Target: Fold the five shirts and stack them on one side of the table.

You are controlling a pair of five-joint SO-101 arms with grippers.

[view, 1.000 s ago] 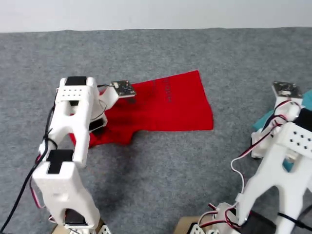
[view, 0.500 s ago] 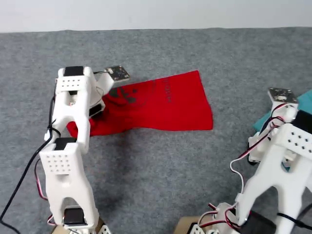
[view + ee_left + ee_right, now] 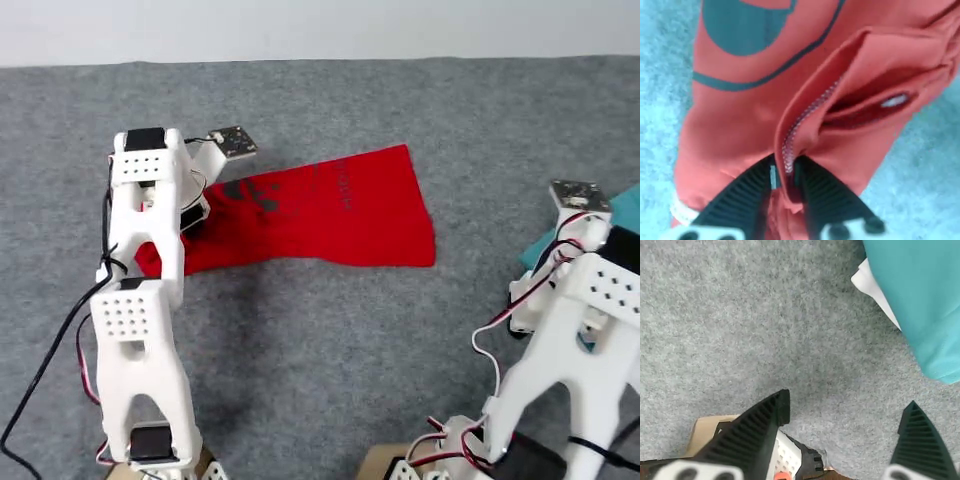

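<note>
The black ridged left fingers [image 3: 747, 192] are pinching a raised fold of the red cotton shirt with a dark printed emblem [image 3: 765, 100]. The fold's stitched seam is caught right between their tips. Beyond the fingers, the rest of the shirt lies spread over the grey felt-covered table [image 3: 330, 340]. The black right fingers [image 3: 760, 422] are spread wide above the table, gripping nothing. A folded teal shirt [image 3: 920, 300] lies beyond one fingertip, apart from it, with a white cloth edge [image 3: 872, 285] showing just beneath it.
</note>
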